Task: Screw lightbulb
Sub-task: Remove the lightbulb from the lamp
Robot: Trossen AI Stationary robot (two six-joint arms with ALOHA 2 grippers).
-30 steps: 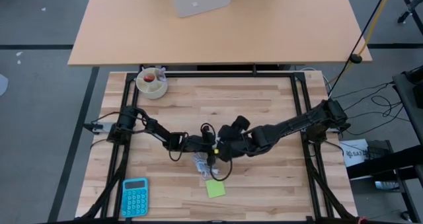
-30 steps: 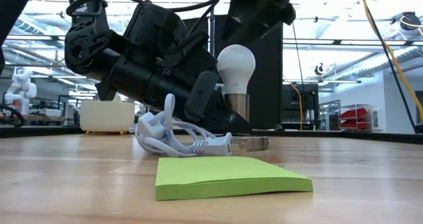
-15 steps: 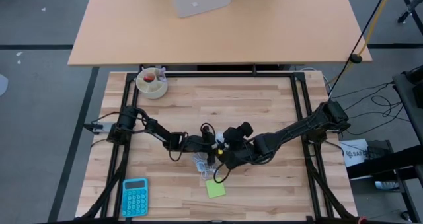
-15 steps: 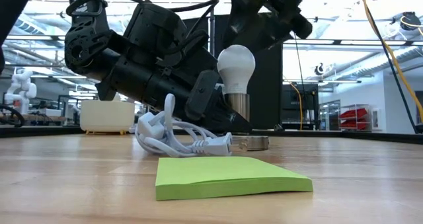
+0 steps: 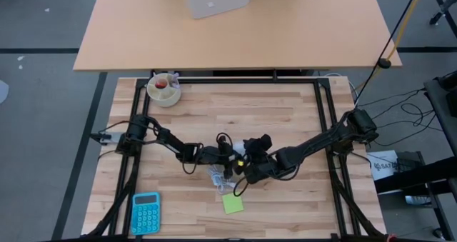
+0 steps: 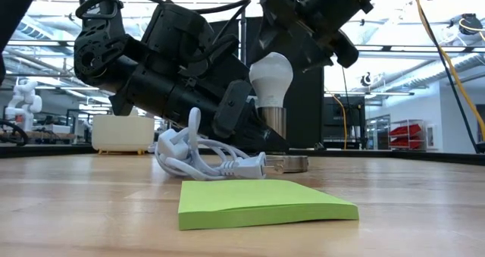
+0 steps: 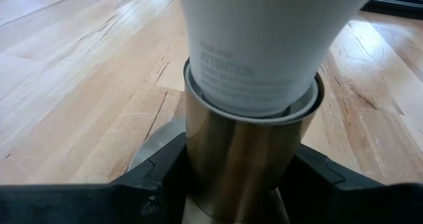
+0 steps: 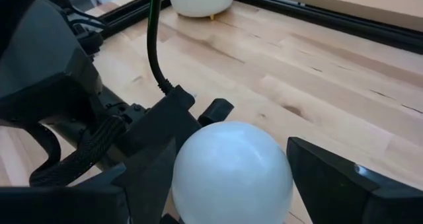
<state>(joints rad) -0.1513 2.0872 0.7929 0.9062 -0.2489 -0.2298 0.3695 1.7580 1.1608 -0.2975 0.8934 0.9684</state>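
Note:
The white lightbulb (image 6: 270,75) stands upright with its base in a silvery socket barrel (image 6: 273,123), which rises from a grey disc (image 6: 292,164) on the table. My left gripper (image 5: 228,157) is low at the table's middle and shut on the barrel. My right gripper (image 6: 305,39) is open and comes down over the bulb's globe (image 8: 231,171). One finger (image 8: 344,178) stands on each side of the globe, with a gap showing on one side. I cannot tell whether the other finger touches. My left gripper pinches the socket's silvery barrel (image 7: 234,161) between its two fingers (image 7: 155,181), just below the bulb's neck. The fingers come slanting down from the table's left. The socket stands upright, its disc on the table.
A coiled white cable (image 6: 204,155) lies beside the socket under my left arm. A green sticky-note pad (image 6: 261,200) lies near the front. A blue calculator (image 5: 146,213) is at the near left, and a white bowl (image 5: 164,89) at the far left.
My right gripper has come down a little and turned, to around the bulb's globe. The bulb, the socket and my left gripper have stayed where they were.

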